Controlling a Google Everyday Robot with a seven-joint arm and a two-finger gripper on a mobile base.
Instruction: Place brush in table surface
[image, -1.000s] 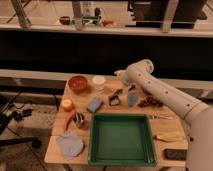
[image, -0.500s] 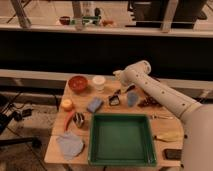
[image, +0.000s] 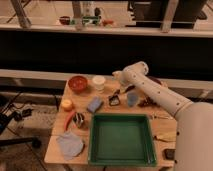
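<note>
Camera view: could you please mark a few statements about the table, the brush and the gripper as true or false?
1. The brush is outside the green tray, over the table surface. True.
2. The red bowl sits inside the green tray. False: it stands at the table's far left, beside the white cup.
3. The gripper is over the far side of the table, just right of the white cup. True.
4. The grey cloth lies right of the tray. False: it lies left of it, at the near corner.
</note>
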